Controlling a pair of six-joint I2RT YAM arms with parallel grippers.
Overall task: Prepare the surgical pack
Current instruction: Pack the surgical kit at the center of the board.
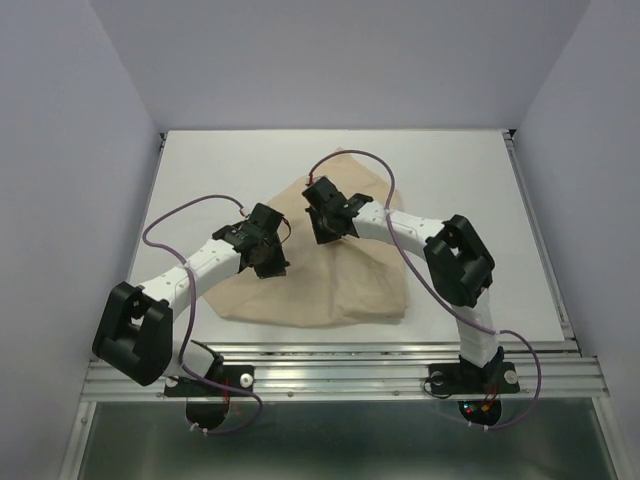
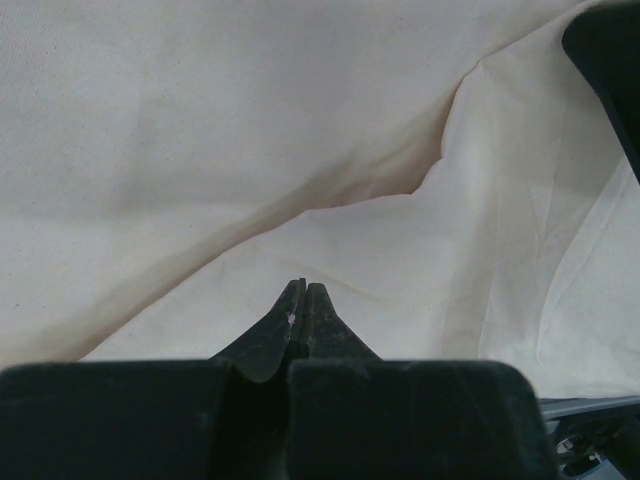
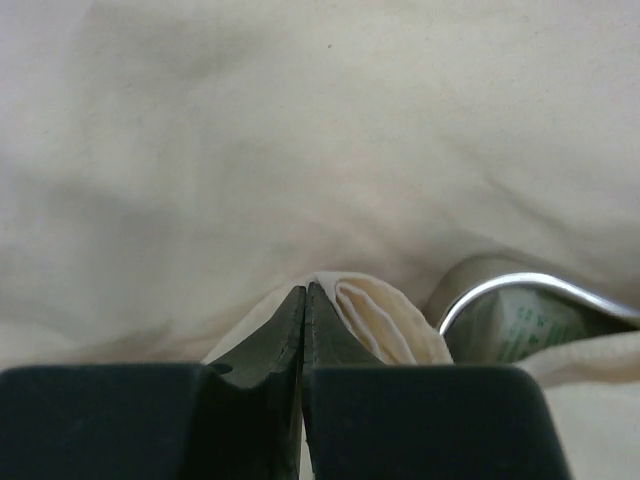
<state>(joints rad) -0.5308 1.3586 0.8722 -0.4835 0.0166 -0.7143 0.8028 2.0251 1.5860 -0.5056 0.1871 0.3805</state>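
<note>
The pale worktop (image 1: 200, 170) fills the enclosure floor. On it lies the beige cloth sheet (image 1: 330, 285), rumpled and bunched, spread from the middle toward the near edge; its far corner points at the back wall.

The left arm (image 1: 190, 270) reaches in from the near left and the right arm (image 1: 400, 228) from the near right. Both end over the upper part of the cloth, near each other but apart.

The left tool (image 1: 268, 262) sits over the cloth, left of its middle. In its wrist view the fingers are clenched tip to tip just above a long ridge in the fabric; whether any cloth is caught between them cannot be told.

The right tool (image 1: 325, 232) is over the cloth's middle, also clenched. A small rolled fold (image 3: 385, 320) of the sheet bunches against its right finger, though a real pinch cannot be confirmed.

Just right of that fold, the curved rim of the steel tray (image 3: 520, 283) peeks from under the cloth, mostly covered. Inside the rim a green-printed label (image 3: 520, 325) shows, too blurred to read.
</note>
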